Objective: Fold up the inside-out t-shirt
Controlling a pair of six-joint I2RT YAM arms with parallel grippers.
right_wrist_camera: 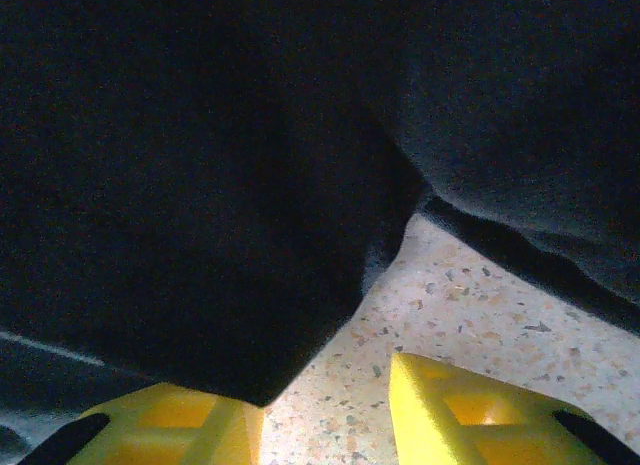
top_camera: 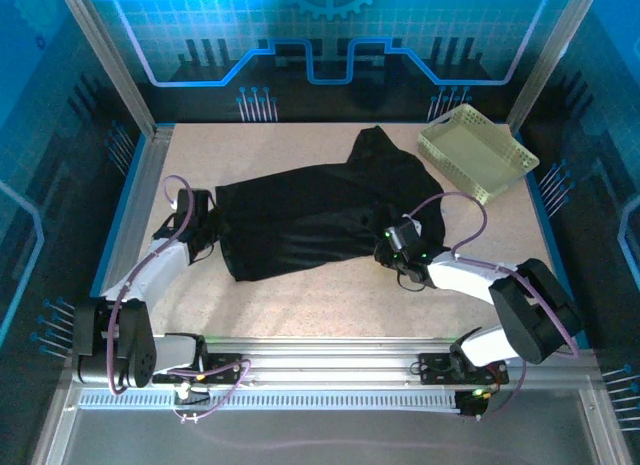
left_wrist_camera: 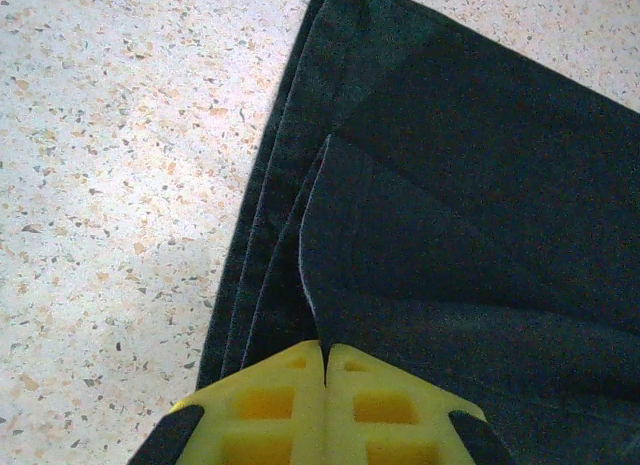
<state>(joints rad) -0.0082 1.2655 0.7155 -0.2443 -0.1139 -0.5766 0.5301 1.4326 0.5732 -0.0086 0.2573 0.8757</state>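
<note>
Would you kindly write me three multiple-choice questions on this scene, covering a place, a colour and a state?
1. Where is the basket? A. far right corner of the table B. near left corner C. between the arms
2. What colour is the t-shirt? A. white B. black C. red
3. How do the right gripper's fingers stand? A. pressed together B. apart C. clamped on the basket
Answers: 1 A, it stands at the table's back right; 2 B, the cloth looks black; 3 B, bare table shows between the fingers.
</note>
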